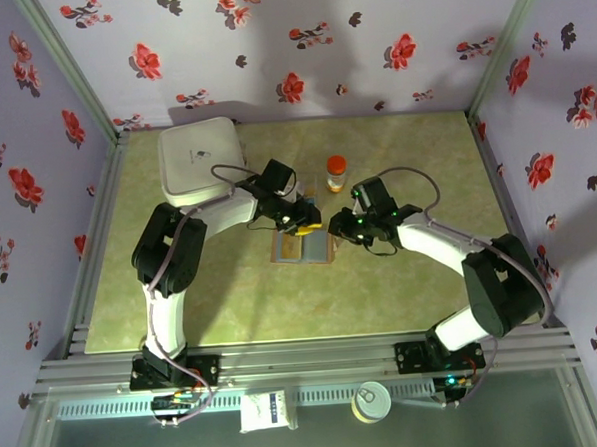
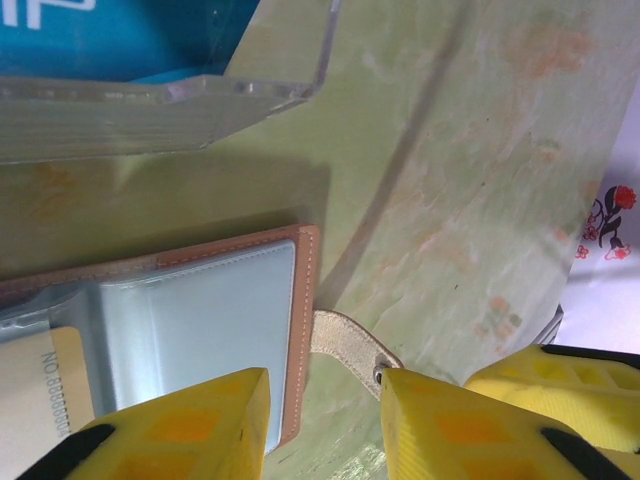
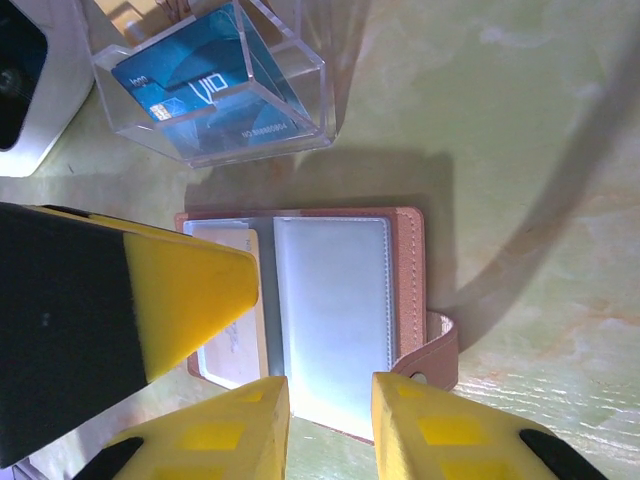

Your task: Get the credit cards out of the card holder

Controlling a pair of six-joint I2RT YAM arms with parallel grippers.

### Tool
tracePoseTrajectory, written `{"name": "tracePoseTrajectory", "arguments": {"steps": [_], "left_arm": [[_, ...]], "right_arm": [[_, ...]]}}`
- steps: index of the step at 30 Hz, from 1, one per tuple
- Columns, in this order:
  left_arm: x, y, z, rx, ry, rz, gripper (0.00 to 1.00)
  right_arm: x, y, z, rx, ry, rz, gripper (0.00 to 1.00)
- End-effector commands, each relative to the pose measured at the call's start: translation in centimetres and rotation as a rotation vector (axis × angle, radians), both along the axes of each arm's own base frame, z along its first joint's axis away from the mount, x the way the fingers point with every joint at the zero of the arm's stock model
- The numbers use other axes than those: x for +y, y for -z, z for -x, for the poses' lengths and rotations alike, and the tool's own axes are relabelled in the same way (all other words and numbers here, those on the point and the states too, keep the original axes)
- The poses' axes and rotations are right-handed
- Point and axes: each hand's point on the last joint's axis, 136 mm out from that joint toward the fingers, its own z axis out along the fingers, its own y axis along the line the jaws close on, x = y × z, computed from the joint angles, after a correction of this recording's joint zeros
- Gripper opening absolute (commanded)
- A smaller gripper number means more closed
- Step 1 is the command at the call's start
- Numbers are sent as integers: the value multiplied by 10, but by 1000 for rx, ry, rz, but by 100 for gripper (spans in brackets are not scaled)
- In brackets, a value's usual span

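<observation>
The card holder [image 3: 335, 300] lies open on the green table, blue-grey panels up, brown rim and snap strap [image 2: 350, 345] to one side. A tan card [image 3: 240, 290] sits in its left pocket. Teal-blue credit cards [image 3: 200, 80] stand in the clear plastic box [image 3: 290, 110] beyond it. My left gripper [image 2: 325, 420] is open, one finger over the right panel, the other by the strap. My right gripper [image 3: 330, 430] is open above the holder's near edge, nothing between its fingers. In the top view both grippers [image 1: 301, 223] [image 1: 336, 229] meet over the holder [image 1: 315, 249].
A large white square container [image 1: 203, 160] stands at the back left. An orange-capped bottle [image 1: 336, 171] is just behind the holder. Flowered walls close in the table [image 1: 432, 287] on three sides, with free green surface in front and to the right.
</observation>
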Motion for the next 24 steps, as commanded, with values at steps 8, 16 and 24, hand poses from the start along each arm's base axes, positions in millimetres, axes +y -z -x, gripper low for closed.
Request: {"name": "tracePoseTrajectory", "arguments": {"steps": [8,16,24], "left_arm": [[38,0,4,1,-37,0,31],[72,8,4,8,-97,-8,28],[90,21,6,27,-116,-31,22]], "right_arm": [[33,2,-8,22,-52,-25,28],[63,7,-13,40,-105,-21,28],[87,18,-13,72,-149,-23,28]]}}
